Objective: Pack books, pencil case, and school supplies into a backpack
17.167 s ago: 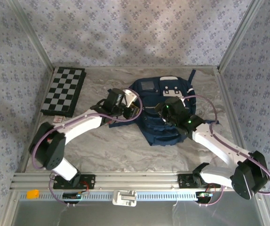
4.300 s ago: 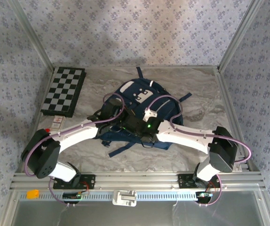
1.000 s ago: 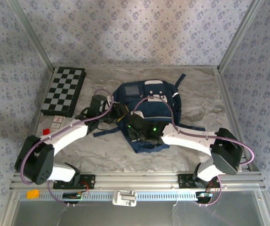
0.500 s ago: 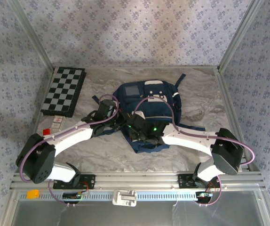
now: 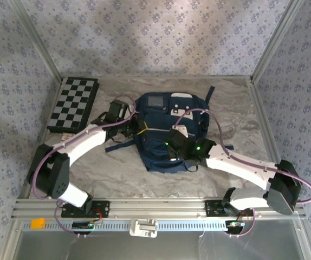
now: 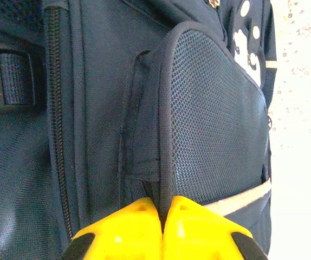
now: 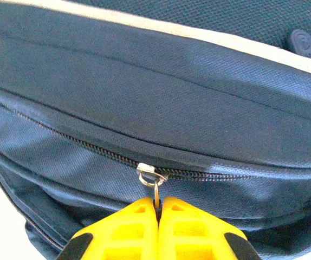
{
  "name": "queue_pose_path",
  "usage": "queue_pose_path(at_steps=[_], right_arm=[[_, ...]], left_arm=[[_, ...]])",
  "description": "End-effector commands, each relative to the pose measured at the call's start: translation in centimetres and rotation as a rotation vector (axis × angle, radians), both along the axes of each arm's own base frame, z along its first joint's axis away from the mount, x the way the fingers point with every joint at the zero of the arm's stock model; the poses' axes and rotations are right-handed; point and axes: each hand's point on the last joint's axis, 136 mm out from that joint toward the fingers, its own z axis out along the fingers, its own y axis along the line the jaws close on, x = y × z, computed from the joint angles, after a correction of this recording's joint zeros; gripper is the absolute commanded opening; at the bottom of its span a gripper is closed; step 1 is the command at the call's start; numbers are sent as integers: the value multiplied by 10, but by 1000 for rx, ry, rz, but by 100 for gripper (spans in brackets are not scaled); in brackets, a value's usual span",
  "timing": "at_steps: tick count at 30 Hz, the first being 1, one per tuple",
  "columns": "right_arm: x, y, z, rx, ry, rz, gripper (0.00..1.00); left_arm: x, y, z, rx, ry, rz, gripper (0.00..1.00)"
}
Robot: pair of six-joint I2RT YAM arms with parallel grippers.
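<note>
the backpack point(image 5: 158, 157) lies flat in the middle of the top view, on the marbled table point(image 5: 117, 173). its front with the pale patches faces up and its top end points to the upper edge of the frame. a checkered board point(image 5: 74, 104) lies at the upper left, well apart from the bag.

the left gripper point(image 6: 162, 208) is at the left side of the bag. in the left wrist view its yellow fingers point(image 6: 128, 227) are pressed together at the bottom centre, clamped on the dark rim of the mesh pocket point(image 6: 215, 119). the rim stands a little away from the bag wall and leaves a narrow dark gap. we cannot tell if something is in this pocket.

the right gripper point(image 7: 157, 208) is at the lower centre of the bag in the top view. in the right wrist view its fingers are together at the bottom centre, pinching the small metal zipper pull point(image 7: 154, 187). the zipper point(image 7: 63, 138) runs from the middle left of this frame to the right. the teeth are joined along all the part we see, on both sides of the slider. the compartment is therefore shut here, and what is inside we cannot tell.
</note>
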Motion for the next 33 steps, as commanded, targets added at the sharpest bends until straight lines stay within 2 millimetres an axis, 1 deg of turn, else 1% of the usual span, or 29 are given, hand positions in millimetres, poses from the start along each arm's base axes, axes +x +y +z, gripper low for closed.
queue_pose_path(at_steps=[1,3,4,5,6,8,10,12,16,17,19,21,23,27,31,33], right_arm=[[-8,-1,-1,-108,46,72,0],[-4,35,5,7,23,133,0],[-1,52,7,75,19,151,0],[1,64,8,116,21,163,0],[5,69,8,129,22,156,0],[10,67,6,109,7,126,0],[11,60,4,93,-15,99,0],[10,56,3,109,-21,91,0],[10,49,3,124,-35,81,0],[10,48,3,123,-39,82,0],[9,45,3,108,-40,80,0],[9,45,5,106,-41,84,0],[8,47,8,118,-51,89,0],[8,51,8,129,-50,98,0],[9,51,9,118,-56,102,0],[10,51,9,119,-58,98,0]], left_arm=[[58,16,29,50,-179,35,0],[69,17,37,46,-211,30,1],[72,15,41,30,-222,22,6],[74,14,45,12,-218,16,11],[72,13,50,-20,-212,8,15],[63,12,57,-69,-208,8,29],[47,15,59,-102,-189,53,41],[29,15,61,-139,-159,88,47],[-2,23,46,-168,-65,229,54],[-8,23,40,-175,-44,256,55],[-20,13,37,-210,-23,272,56],[-28,7,31,-210,10,301,57],[-33,-1,30,-215,4,322,57],[-30,-8,25,-196,23,366,56],[-22,-23,33,-222,12,363,55],[-24,-33,32,-208,20,350,54]])
